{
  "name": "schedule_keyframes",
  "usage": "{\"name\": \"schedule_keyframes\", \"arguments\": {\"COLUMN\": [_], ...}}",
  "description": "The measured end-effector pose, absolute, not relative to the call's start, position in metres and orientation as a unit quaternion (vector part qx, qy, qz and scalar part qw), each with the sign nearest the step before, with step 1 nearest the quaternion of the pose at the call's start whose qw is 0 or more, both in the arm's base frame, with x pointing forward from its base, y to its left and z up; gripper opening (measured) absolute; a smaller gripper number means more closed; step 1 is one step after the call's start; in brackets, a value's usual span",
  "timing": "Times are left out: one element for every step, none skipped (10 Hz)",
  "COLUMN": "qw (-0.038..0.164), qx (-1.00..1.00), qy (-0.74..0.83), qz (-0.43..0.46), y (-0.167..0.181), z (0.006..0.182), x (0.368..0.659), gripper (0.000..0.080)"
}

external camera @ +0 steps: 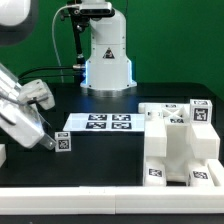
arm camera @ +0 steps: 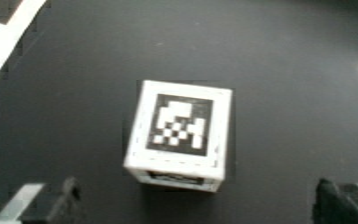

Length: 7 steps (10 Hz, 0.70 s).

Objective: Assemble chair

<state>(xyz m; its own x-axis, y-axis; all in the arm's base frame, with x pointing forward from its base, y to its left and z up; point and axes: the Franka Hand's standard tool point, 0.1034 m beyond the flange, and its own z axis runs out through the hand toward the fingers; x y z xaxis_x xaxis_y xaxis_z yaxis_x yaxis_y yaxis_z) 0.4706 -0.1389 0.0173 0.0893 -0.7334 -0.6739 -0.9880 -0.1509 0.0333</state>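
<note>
A small white tagged chair part [arm camera: 179, 137] lies on the black table [arm camera: 282, 60], below and between the fingers [arm camera: 48, 200], which stand wide apart and hold nothing. The other chair pieces [external camera: 178, 140] sit clustered at the exterior view's right, beside the marker board [external camera: 97, 123].

No words, brands or numbers could be read. The only signs were a triangular warning label on the white base behind and square black-and-white marker tags: one on a small white chair block [arm camera: 178, 135], four on the marker board [external camera: 100, 123], others on the stacked chair parts [external camera: 180, 145].
</note>
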Motion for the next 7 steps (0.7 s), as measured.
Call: {"name": "schedule_keyframes", "arguments": {"qw": [0.225,0.239,0.247,0.262,0.272,0.271,0.269], "qx": [-0.691,-0.673,-0.662,-0.648,-0.638,-0.638,-0.641], "qy": [0.62,0.617,0.615,0.609,0.603,0.604,0.604], "qz": [0.296,0.331,0.35,0.376,0.395,0.393,0.39], "y": [-0.136,-0.131,-0.132,-0.133,-0.136,-0.139,-0.138], "z": [0.016,0.017,0.017,0.018,0.016,0.012,0.011], "x": [0.466,0.458,0.457,0.454,0.453,0.456,0.458], "gripper": [0.0649,0.0649,0.0649,0.0649,0.0649,0.0649,0.0649]}}
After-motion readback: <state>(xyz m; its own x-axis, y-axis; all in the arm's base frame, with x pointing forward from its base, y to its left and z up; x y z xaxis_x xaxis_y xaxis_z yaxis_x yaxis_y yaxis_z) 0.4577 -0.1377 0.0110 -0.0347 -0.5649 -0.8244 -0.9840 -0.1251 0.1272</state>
